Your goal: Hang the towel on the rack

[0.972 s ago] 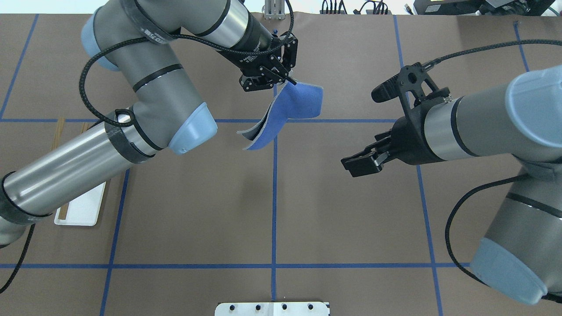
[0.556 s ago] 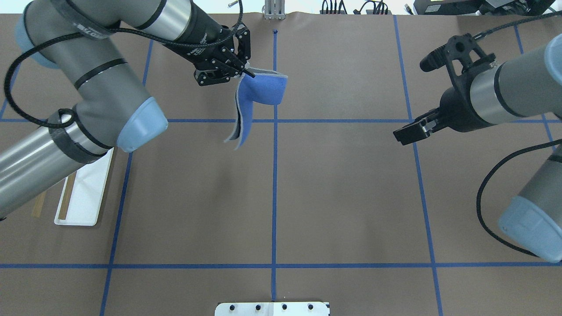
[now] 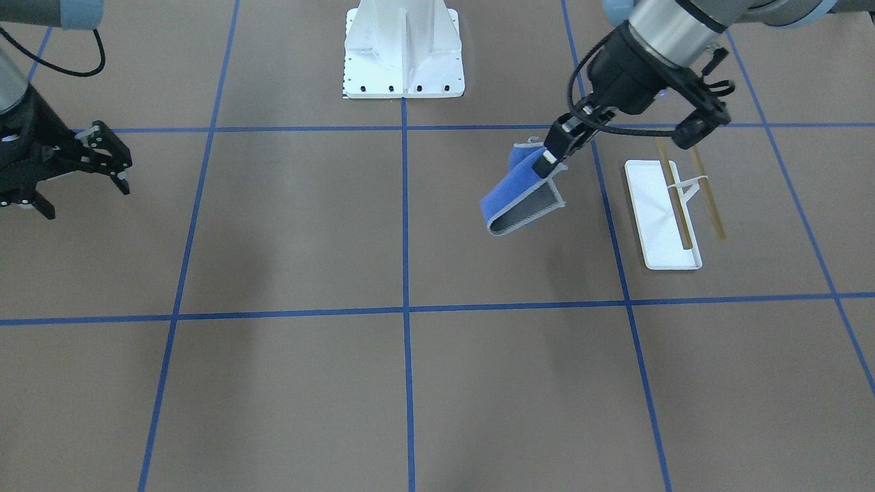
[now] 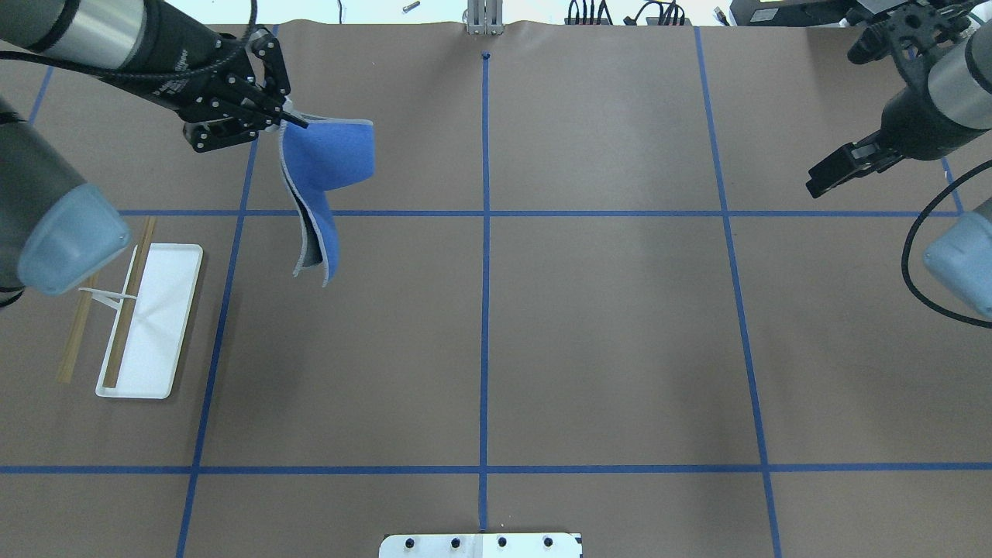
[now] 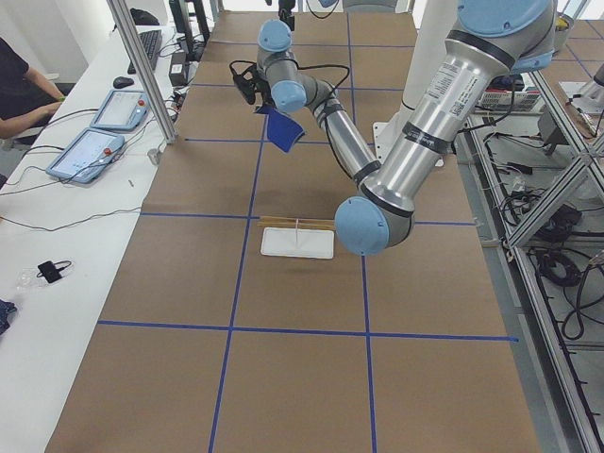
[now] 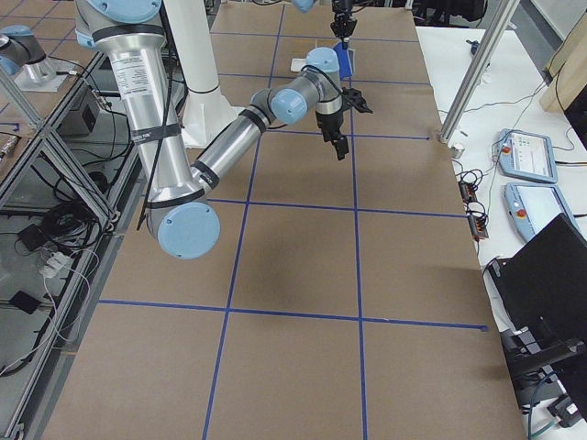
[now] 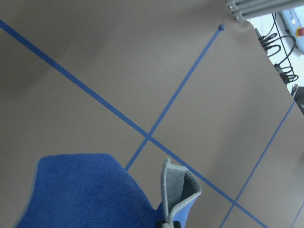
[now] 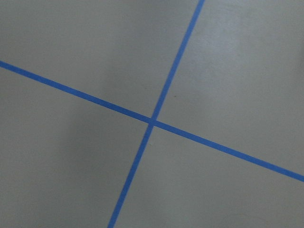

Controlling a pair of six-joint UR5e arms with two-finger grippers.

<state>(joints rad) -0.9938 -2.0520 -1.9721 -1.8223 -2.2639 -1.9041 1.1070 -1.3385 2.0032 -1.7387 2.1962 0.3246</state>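
Observation:
My left gripper (image 4: pixel 288 118) is shut on one edge of the royal-blue towel (image 4: pixel 332 155), which hangs folded in the air with its grey underside showing. In the front view the left gripper (image 3: pixel 551 154) holds the towel (image 3: pixel 514 195) just to the side of the rack (image 3: pixel 662 219). The rack (image 4: pixel 155 310) stands on the table's left part, with a white tray base and two tan wooden rods (image 4: pixel 130 288); both rods are bare. The left wrist view shows the towel (image 7: pixel 85 190) below the camera. My right gripper (image 3: pixel 85 197) is open and empty, far off at the right side (image 4: pixel 815 184).
The big white bolted pedestal (image 3: pixel 403 48) stands at the robot's side of the table, also showing at the overhead view's bottom edge (image 4: pixel 480 545). Blue tape lines grid the brown table (image 4: pixel 604 341). An operator's desk with tablets (image 5: pixel 90 151) lies beyond the far edge.
My left arm has carried the towel leftward across the table, nearer the rack and clear of it. My right arm has pulled back to the far right.

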